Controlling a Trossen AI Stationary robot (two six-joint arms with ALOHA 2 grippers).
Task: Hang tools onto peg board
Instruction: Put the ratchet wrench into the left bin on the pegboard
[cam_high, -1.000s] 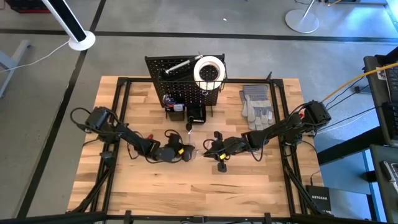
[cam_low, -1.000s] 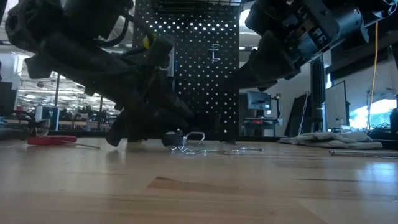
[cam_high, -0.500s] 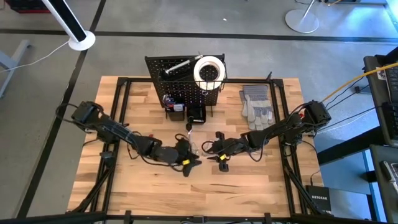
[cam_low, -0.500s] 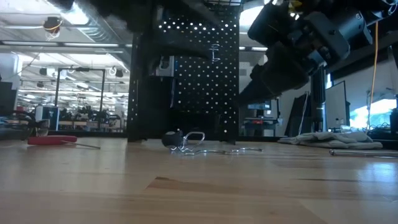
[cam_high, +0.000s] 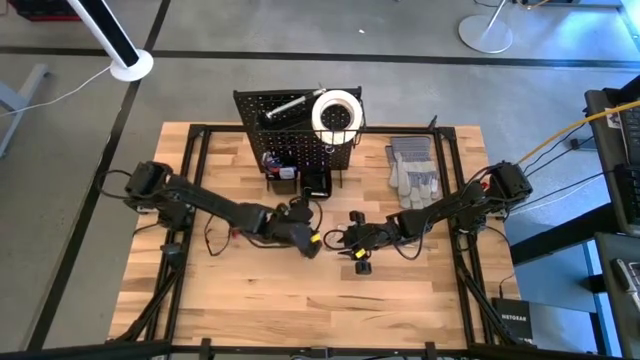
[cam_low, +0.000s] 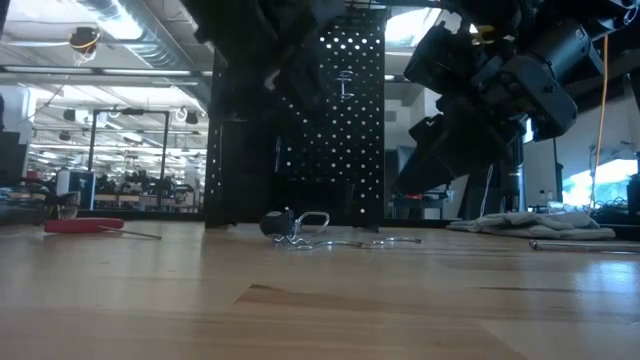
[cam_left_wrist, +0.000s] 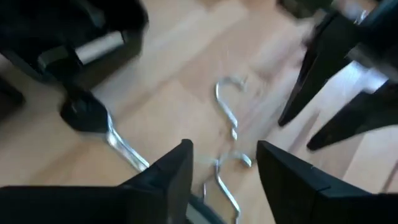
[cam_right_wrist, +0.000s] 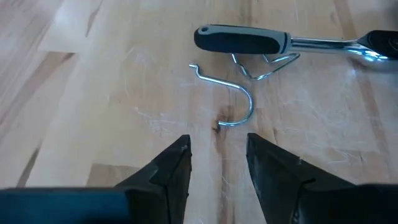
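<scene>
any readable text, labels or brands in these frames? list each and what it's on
"NETGEAR": on the small black box on the floor by the table's near right corner, high view.
Nothing else legible: no readable marks on the peg board, the ratchet wrench or the wire hooks; signs in the room behind, low view, are too blurred.

A pale wooden butcher-block counter fills the middle of the frame. The black peg board stands at its upper centre, grey work gloves lie upper right, and a ratchet handle and loose wire hooks lie near centre. Red-handled pliers lie at left.
</scene>
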